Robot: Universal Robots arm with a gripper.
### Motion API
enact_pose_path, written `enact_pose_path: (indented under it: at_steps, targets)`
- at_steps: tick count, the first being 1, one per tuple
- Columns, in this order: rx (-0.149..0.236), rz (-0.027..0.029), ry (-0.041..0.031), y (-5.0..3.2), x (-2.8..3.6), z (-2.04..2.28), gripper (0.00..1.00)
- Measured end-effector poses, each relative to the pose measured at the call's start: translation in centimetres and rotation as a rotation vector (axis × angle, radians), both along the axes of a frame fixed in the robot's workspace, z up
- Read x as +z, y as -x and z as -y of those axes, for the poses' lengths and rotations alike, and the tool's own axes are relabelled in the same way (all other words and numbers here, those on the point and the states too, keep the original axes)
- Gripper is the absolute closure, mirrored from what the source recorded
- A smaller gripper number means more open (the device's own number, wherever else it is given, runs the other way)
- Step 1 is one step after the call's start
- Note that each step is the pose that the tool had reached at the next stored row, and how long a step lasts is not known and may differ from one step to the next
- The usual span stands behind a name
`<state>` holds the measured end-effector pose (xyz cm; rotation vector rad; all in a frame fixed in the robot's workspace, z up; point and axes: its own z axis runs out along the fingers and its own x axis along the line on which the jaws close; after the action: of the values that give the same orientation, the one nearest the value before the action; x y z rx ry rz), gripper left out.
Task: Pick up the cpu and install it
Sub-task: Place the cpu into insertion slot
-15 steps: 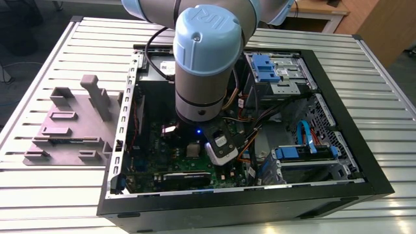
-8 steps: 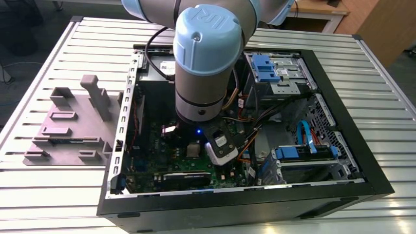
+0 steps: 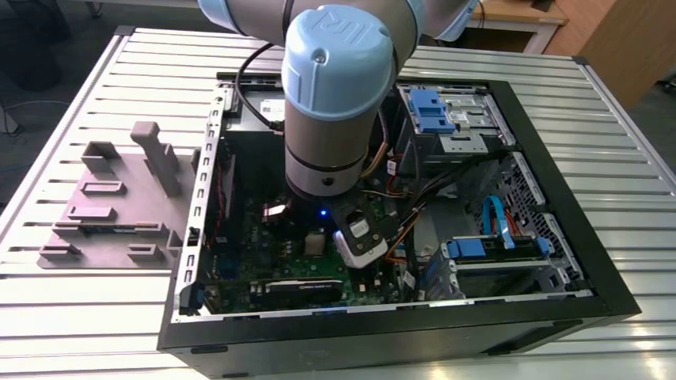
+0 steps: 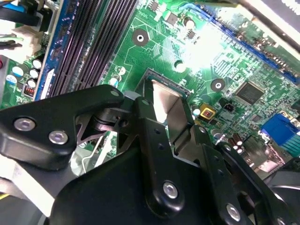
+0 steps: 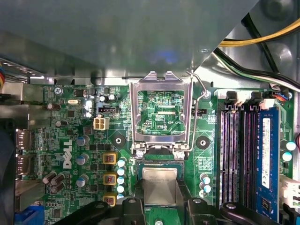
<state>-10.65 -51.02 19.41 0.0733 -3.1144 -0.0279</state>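
The cpu (image 5: 159, 187) (image 4: 164, 96) is a flat silver square lying level in the socket on the green motherboard (image 5: 70, 126). My gripper (image 5: 159, 177) (image 4: 166, 112) reaches down over it, one black finger (image 4: 145, 122) on each of two opposite edges, and is not yet shut on the chip. The socket's metal bracket (image 5: 136, 117) stands swung open just beyond the chip, with its wire lever (image 5: 202, 93) raised. In the exterior view my arm (image 3: 338, 103) reaches down into the open computer case (image 3: 571, 261) and hides the fingers.
Black memory slots (image 5: 234, 154) and a blue memory stick (image 5: 266, 154) run beside the socket. Yellow and black cables (image 5: 262, 37) hang close to the wrist. A mauve-grey tray (image 3: 106, 214) with upright blocks sits on the slatted table at the exterior view's left of the case.
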Motion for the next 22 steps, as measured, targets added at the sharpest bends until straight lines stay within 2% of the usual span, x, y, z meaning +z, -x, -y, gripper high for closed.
enact_pose_path:
  at_steps: [8,13,17,22]
  targets:
    - [0.000,0.0000,0.0020,-0.04,0.02,0.00,0.62]
    - [0.000,0.0000,0.0020,-0.04,0.43,0.00,0.62]
    - [0.000,0.0000,0.0020,-0.04,1.04,0.00,0.62]
    - [0.000,0.0001,0.0019,-0.04,1.12,0.00,0.62]
